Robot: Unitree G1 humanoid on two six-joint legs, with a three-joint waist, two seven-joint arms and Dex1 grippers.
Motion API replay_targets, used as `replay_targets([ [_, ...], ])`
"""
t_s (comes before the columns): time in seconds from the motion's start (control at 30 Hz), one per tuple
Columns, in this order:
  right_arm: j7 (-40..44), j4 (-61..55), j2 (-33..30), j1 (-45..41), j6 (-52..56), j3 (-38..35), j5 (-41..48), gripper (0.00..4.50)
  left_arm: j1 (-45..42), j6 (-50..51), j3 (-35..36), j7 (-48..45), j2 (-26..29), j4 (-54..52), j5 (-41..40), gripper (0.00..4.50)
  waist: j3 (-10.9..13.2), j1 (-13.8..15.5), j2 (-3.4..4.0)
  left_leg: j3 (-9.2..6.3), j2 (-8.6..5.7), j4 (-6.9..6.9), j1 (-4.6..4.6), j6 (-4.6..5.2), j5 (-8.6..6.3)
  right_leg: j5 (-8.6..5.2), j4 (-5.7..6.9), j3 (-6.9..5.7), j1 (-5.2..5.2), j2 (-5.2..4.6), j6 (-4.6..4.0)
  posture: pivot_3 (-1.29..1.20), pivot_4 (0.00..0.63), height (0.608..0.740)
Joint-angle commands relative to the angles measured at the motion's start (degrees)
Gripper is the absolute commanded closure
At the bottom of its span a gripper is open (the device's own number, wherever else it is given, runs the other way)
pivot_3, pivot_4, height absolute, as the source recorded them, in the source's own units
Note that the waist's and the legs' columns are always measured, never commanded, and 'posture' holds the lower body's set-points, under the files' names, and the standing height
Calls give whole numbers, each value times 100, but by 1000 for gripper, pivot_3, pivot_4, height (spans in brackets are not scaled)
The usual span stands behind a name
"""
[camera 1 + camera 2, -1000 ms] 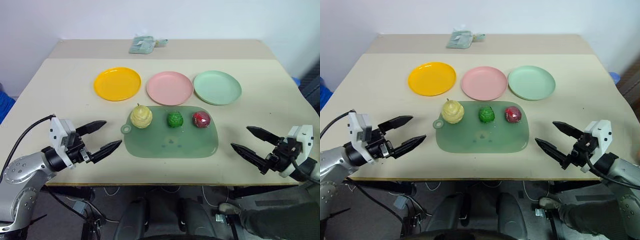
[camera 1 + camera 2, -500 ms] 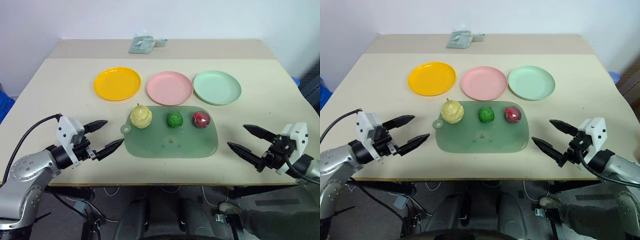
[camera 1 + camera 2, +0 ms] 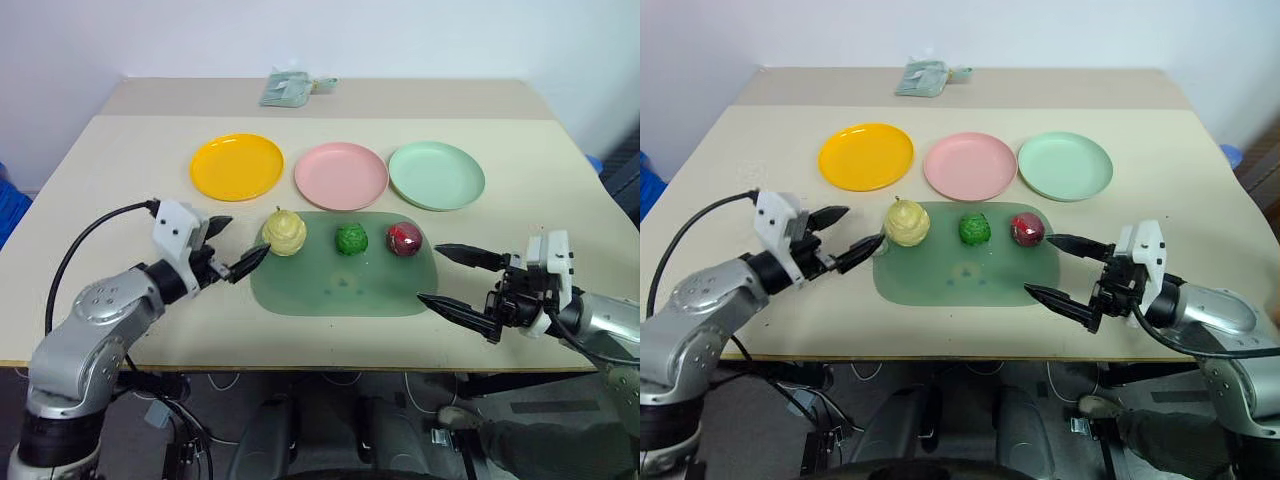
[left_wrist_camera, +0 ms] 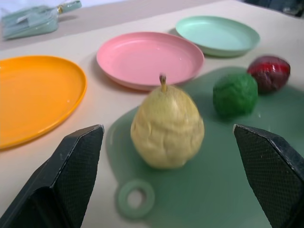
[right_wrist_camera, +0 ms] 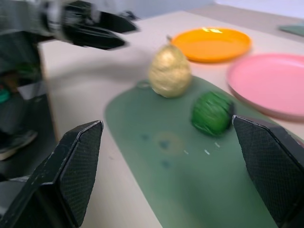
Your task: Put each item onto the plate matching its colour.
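Progress: 0 of 3 items placed, as far as can be judged; all 3 moves are left.
Left gripper (image 3: 233, 249): black fingers spread wide, nothing between them, just beside the pale yellow bumpy round toy fruit (image 3: 284, 232), not touching it.
Bright yellow round plastic plate (image 3: 236, 166): empty, far side of the table, leftmost of the row.
Pale pink round plastic plate (image 3: 340, 175): empty, middle of the row.
Pale mint green round plastic plate (image 3: 436, 175): empty, rightmost.
Translucent green rounded-rectangle mat (image 3: 345, 288): holds all 3 items along its far edge: yellow fruit at left, dark green knobbly ball (image 3: 351, 239) in the middle, shiny red-maroon ball (image 3: 404, 239) at right.
Right gripper (image 3: 452, 278): fingers spread wide and empty at the mat's right edge, near the red-maroon ball but apart from it.
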Motion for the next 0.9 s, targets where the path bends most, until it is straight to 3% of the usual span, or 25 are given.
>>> replay_targets([
  [0.03, 225, 0, -87, -210, -176, 124, -80, 36, -586, 637, -71, 518, -240, 67, -160, 0, 2, 2, -6, -3, 0, 3, 0, 0, 0, 0, 1, -4, 2, 3, 0, 0, 150, 740],
  [0.23, 429, 291, -18, -361, -474, 309, -352, 36, -1308, 1112, -401, 769, -722, 631, -85, 0, 3, 2, -8, -3, -1, 5, 2, 1, 1, 1, 3, -10, 7, 25, 2, 0, 150, 740],
  [0.6, 335, 226, 41, -191, -638, 227, -446, 36, -1722, 1323, -1139, 1005, -1237, 1515, 508, 0, 4, 5, -9, -3, -1, 8, 3, 1, 1, 1, 7, -8, 8, 25, 3, 0, 150, 740],
  [0.73, 223, 145, 65, -136, -634, 228, -443, 0, -1742, 1260, -1193, 1010, -1251, 1564, 694, 1218, 3, 4, -9, -5, -1, 7, 4, 1, 1, 1, 7, -7, 7, 24, 2, 0, 150, 740],
  [0.9, 137, 200, 55, -217, -634, 245, -456, 0, -1895, 1103, -1098, 1063, -1085, 1716, 1074, 1332, 3, 4, -9, -4, -1, 8, 4, 0, 1, 1, 8, -5, 7, 22, 2, 0, 150, 740],
])
